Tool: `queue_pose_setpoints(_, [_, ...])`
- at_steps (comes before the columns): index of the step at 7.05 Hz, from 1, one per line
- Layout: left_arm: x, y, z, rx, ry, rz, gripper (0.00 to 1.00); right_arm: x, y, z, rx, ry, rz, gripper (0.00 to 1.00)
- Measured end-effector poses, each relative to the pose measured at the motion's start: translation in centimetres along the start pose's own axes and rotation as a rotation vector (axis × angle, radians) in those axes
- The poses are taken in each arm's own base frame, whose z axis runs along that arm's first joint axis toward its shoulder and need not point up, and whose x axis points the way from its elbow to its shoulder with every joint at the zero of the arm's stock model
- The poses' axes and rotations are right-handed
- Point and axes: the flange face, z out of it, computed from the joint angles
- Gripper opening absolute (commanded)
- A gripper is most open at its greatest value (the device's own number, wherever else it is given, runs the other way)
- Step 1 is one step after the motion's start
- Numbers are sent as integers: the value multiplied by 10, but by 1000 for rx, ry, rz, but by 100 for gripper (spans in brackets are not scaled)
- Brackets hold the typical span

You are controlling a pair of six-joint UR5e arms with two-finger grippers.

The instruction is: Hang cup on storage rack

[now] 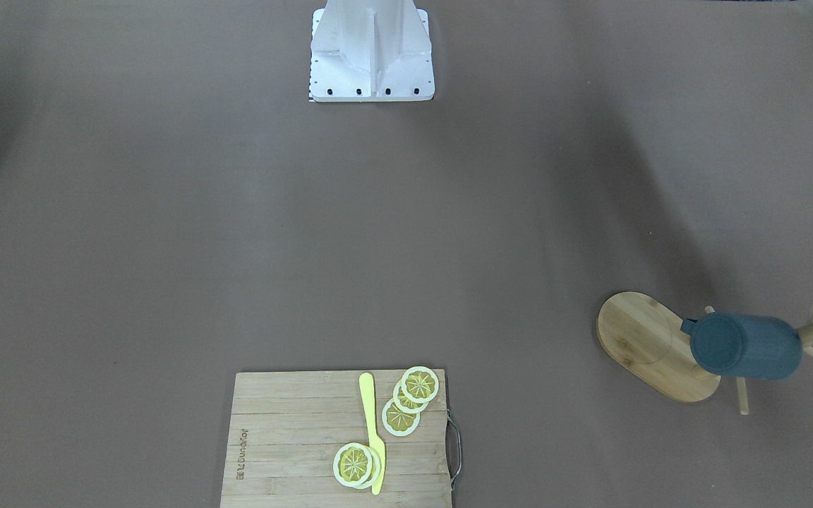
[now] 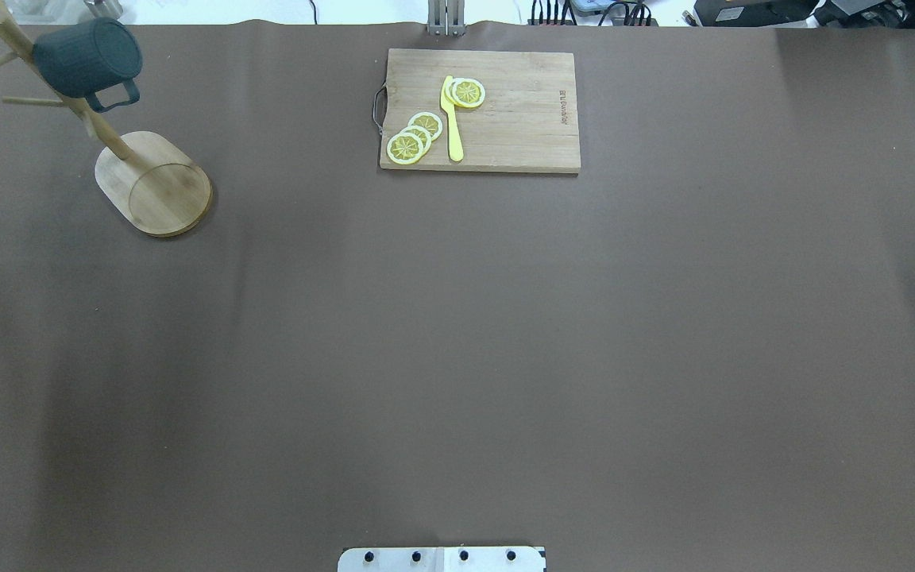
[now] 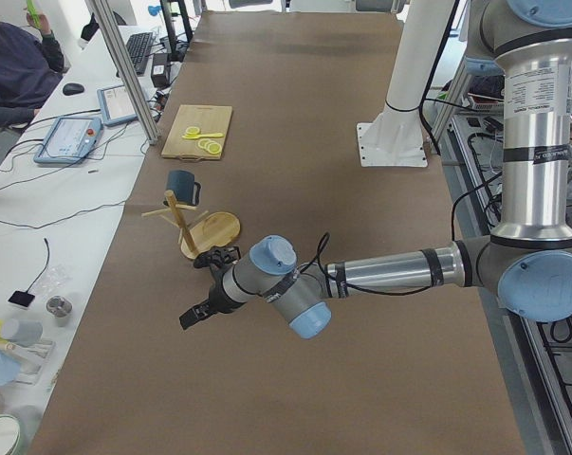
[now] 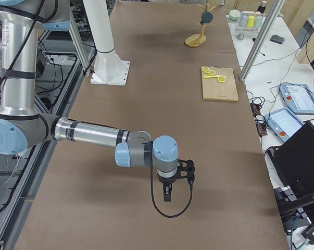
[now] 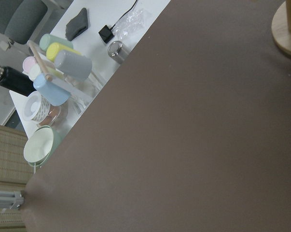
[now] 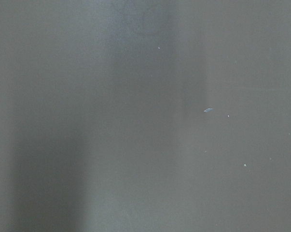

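The dark blue-grey cup (image 2: 88,56) hangs by its squared handle on a peg of the bamboo storage rack (image 2: 156,187), at the table's far left corner; it also shows in the front view (image 1: 745,346). The rack's oval base (image 1: 650,346) rests flat on the table. My left gripper (image 3: 195,313) shows only in the left side view, low over the table and apart from the rack (image 3: 214,227); I cannot tell if it is open. My right gripper (image 4: 168,195) shows only in the right side view, far from the rack (image 4: 196,40); I cannot tell its state.
A rectangular bamboo cutting board (image 2: 521,119) with lemon slices (image 2: 414,139) and a yellow knife (image 2: 452,119) lies at the far middle. The white robot base (image 1: 371,49) stands at the near edge. Several cups (image 5: 53,72) stand on a side table beyond the left end.
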Motion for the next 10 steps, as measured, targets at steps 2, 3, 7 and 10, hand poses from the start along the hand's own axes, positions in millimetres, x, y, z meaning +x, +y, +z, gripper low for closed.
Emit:
queue_pose_setpoints(2, [-2,1,2,-37,24,-103,99,0,0,0,0,-1,-1,100])
queue_pose_setpoints(3, [-8,0,7,-107,74,-177,99,0,0,0,0,-1,0,100])
queue_pose_setpoints(7, [-24,-5,4,-429,246,-436,99,2,1,3,-5,-1,2,100])
queue_pose_setpoints(10, [-18,46,-17,-557,375,-642,99,2,2,4,-7,-3,4,100])
